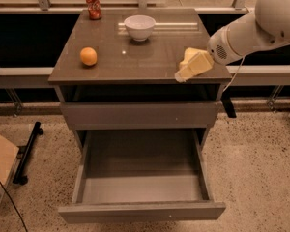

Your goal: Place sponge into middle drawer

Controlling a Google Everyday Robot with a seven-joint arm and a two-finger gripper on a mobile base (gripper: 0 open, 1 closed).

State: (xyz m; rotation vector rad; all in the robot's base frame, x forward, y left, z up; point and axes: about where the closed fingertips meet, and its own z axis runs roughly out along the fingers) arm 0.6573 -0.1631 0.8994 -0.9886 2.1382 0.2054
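One pale yellow soft sponge (188, 54) lies on the grey-brown tabletop (135, 62), near its front right corner. My cream-coloured end effector (195, 66) overlaps the sponge's front side at the edge; I cannot tell whether it is spread or closed. Below, the wide grey middle drawer (140, 210) stands pulled out. A round orange fruit (88, 56) lies at the left, with a white bowl (139, 27) and a red can (93, 4) behind

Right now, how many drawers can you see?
2: a shut drawer above, the middle drawer pulled open below it. More may hide underneath. The hand is by the sponge.
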